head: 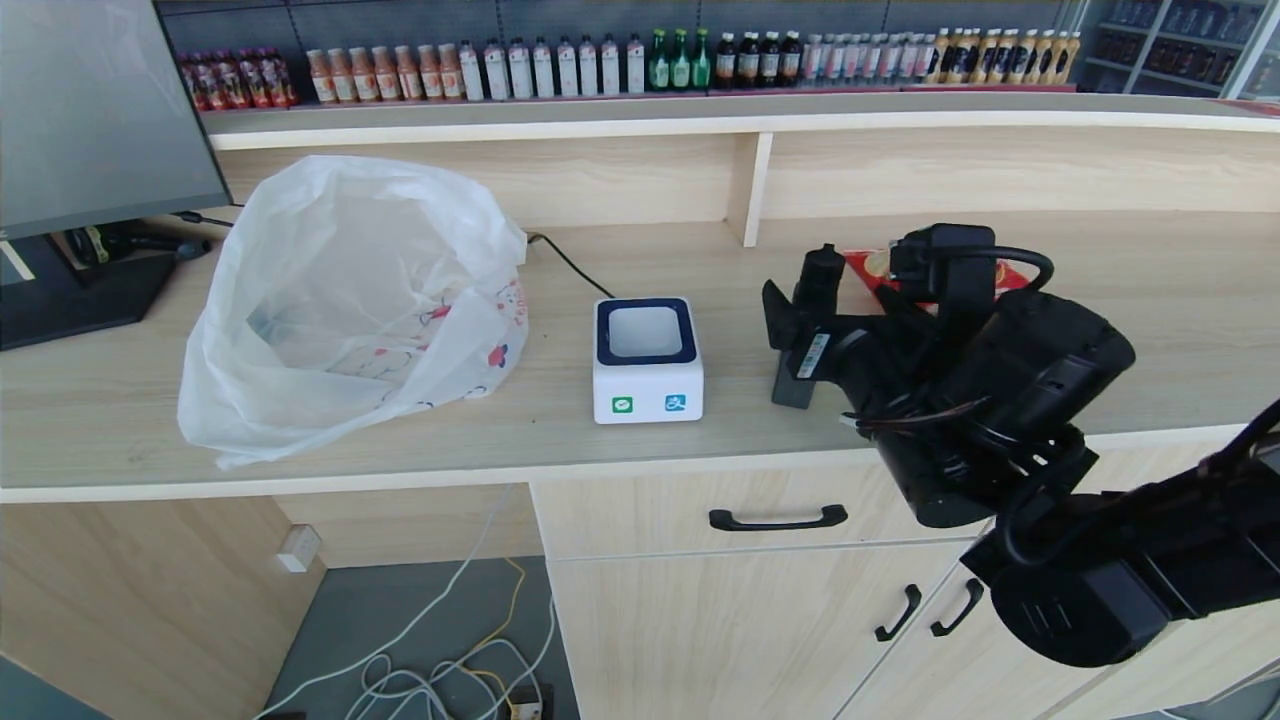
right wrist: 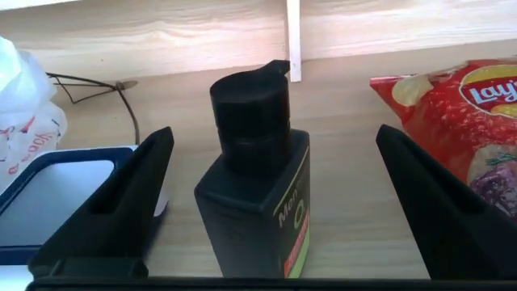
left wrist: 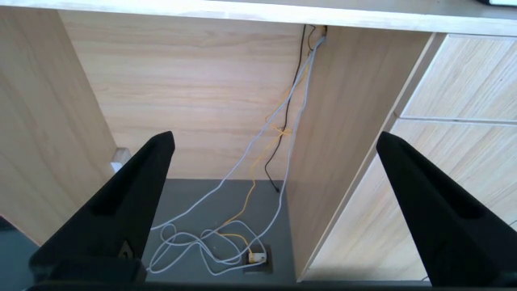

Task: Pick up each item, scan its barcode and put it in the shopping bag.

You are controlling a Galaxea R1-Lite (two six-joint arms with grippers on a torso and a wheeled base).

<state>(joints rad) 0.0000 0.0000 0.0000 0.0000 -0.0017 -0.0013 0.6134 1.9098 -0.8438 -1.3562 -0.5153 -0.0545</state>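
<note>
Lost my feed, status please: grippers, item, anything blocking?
Right gripper open, facing upright black bottle on counter. Left gripper open, empty, in front of counter. Chip bag beside it, apart.

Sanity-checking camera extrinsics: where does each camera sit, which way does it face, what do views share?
Head: on the head, looking forward and down at the counter, shopping bag, scanner and bottle; right arm shows.
Left wrist: on the left arm, facing the recess under the counter and floor cables; open left gripper shows.
Right wrist: on the right arm, facing the bottle and chips bag; open right gripper straddles the bottle.
Shared: head and right wrist both show bottle, scanner.
</note>
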